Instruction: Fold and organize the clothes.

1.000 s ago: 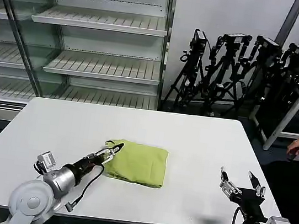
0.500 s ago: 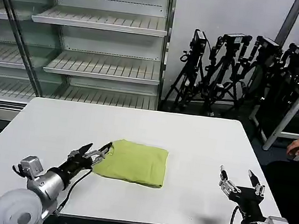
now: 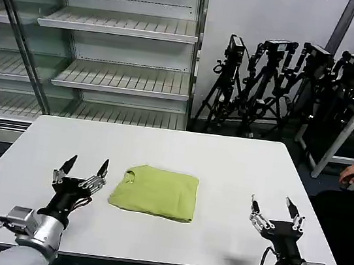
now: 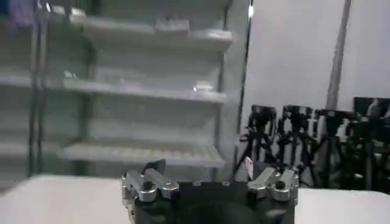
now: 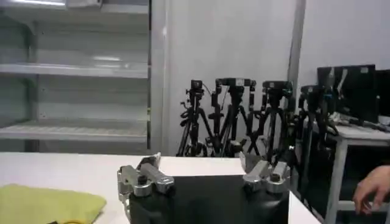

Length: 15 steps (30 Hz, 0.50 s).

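— Where's the T-shirt (image 3: 156,191)?
— Folded into a soft, flat, lime-green rectangle mid-table (image 3: 225,165), on smooth white.
— The grippers?
— Left gripper (image 3: 81,168) just beside it, jaws spread, holding nothing. Right gripper (image 3: 275,209) well apart, jaws wide too.

White table (image 3: 239,161) with a folded lime-green T-shirt (image 3: 158,192) flat near its front-middle.

We see even, bright indoor light on the white table (image 3: 237,174), with soft shadows. The left wrist view looks blurred around the shelves (image 4: 152,91).
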Each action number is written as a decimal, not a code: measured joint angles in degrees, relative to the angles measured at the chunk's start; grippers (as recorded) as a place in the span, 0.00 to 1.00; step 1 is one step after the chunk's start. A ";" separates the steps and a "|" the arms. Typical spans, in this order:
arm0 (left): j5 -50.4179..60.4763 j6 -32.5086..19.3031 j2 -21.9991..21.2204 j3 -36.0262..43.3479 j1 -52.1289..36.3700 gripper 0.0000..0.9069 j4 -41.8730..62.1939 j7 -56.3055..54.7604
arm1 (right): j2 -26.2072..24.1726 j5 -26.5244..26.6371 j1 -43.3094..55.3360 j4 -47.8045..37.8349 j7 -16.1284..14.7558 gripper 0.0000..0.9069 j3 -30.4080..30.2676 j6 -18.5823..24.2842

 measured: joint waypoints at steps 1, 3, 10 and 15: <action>1.21 -0.47 -0.45 -0.04 0.55 1.00 -0.29 0.01 | 0.10 -0.33 0.00 -0.03 -0.02 1.00 -0.28 0.26; 3.31 -1.21 -1.02 -0.21 1.71 1.00 -0.93 -0.02 | 0.23 -1.15 -0.06 -0.03 -0.32 1.00 -0.81 0.65; 6.84 -1.87 -2.90 -0.23 5.26 1.00 -3.24 -0.33 | 1.11 -4.01 -1.09 0.20 -1.28 1.00 -2.95 2.36; 8.05 -2.05 -3.99 -0.62 7.34 1.00 -4.89 -0.27 | 1.76 -5.43 -1.75 0.53 -1.60 1.00 -3.96 3.35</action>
